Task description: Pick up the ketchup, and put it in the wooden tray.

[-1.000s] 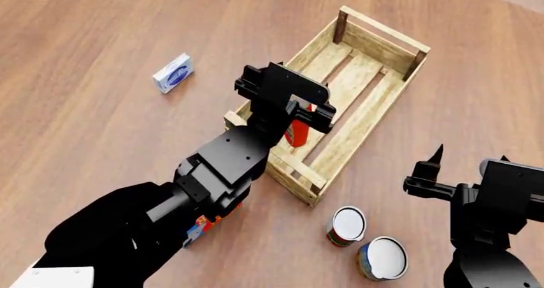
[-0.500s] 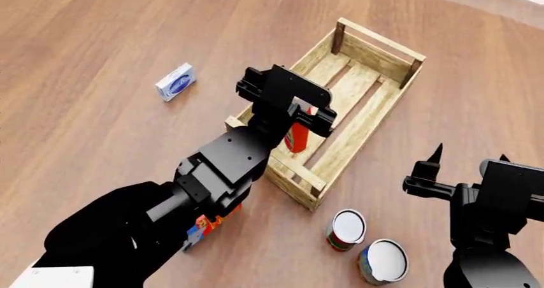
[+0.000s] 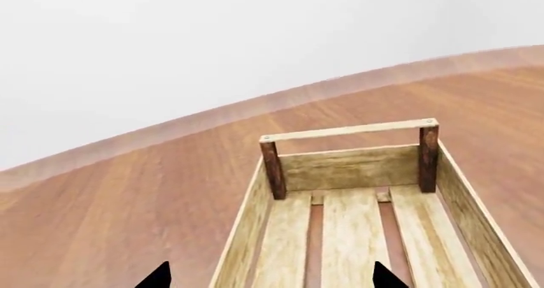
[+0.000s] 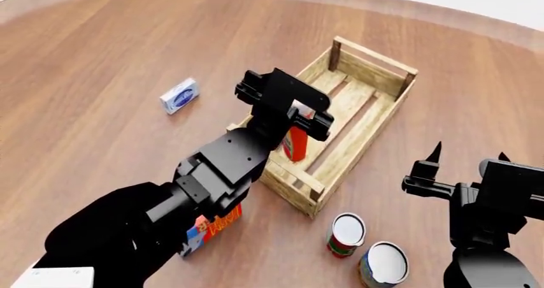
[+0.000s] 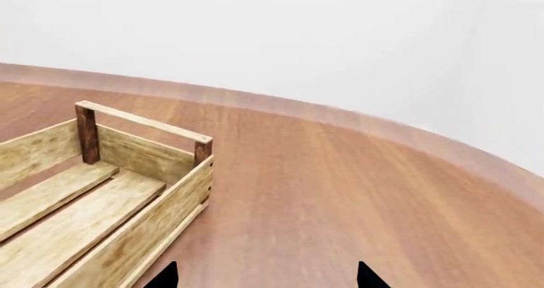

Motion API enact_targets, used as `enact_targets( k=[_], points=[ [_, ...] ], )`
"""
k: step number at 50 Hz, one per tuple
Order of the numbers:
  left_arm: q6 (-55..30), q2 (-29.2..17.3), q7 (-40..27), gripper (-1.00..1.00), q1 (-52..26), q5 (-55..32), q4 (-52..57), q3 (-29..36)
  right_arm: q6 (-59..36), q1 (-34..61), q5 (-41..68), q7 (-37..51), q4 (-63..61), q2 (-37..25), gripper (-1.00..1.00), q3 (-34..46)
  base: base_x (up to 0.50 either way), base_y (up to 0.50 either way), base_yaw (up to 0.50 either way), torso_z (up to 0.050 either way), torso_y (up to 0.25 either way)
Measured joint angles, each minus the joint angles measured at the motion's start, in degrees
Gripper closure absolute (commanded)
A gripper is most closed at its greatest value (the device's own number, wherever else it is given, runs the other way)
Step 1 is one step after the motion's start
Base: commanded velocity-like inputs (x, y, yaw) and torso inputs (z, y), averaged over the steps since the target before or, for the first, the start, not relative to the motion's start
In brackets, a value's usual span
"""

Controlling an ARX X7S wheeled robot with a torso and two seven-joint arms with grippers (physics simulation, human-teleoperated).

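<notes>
Left wrist view: one wooden tray (image 3: 353, 227), pale slatted wood with two dark corner posts in sight; two black fingertips (image 3: 386, 276) of the left gripper (image 3: 272, 278) stand apart.

Head view: one ketchup (image 4: 295, 143), a slim orange-red bottle, stands inside the tray's near end under the left gripper, whose jaws look spread. Near the tray's near corner stand two white-lidded tin cans (image 4: 346, 233). One blue-white box (image 4: 178, 95) lies well apart; its print is unreadable.

Right wrist view: the right gripper (image 5: 265, 276) shows two separated tips beside the tray.

One wooden tray (image 4: 393, 107), one ketchup (image 4: 295, 144), two cans (image 4: 346, 232), two boxes (image 4: 179, 95).
</notes>
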State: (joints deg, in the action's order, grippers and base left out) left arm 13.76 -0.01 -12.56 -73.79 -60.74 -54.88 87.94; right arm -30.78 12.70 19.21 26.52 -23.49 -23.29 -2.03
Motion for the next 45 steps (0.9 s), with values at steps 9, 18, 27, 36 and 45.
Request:
enact_targets(
  k=[9,18,27,36,45],
  points=[
    [-0.4,0.0,0.3,-1.0,-0.3,-0.7,0.2,0.0,0.3,0.0,0.0,0.0,0.1,-0.1,-1.0,0.1,0.0,0.0,0.0,-0.038,0.127],
    [-0.6,0.0,0.5,-1.0,-0.7,-1.8,0.4,0.1,0.5,-0.1,0.0,0.1,0.1,-0.1,-1.0,0.2,0.0,0.0,0.0,-0.038,0.131],
    [-0.8,0.0,0.7,-1.0,-1.0,-2.7,0.5,0.1,0.7,-0.1,0.0,0.2,0.2,-0.2,-1.0,0.3,0.0,0.0,0.0,-0.038,0.131],
    [-1.0,0.0,0.8,-1.0,-1.2,-3.3,0.7,0.2,0.8,-0.1,0.0,0.3,0.2,-0.3,-1.0,0.3,0.0,0.0,0.0,-0.038,0.132],
    [-1.1,0.0,0.9,-1.0,-1.8,-4.1,0.8,0.3,1.1,-0.1,-0.1,0.3,0.2,-0.4,-1.0,0.5,0.0,0.0,0.0,-0.038,0.132]
  ],
)
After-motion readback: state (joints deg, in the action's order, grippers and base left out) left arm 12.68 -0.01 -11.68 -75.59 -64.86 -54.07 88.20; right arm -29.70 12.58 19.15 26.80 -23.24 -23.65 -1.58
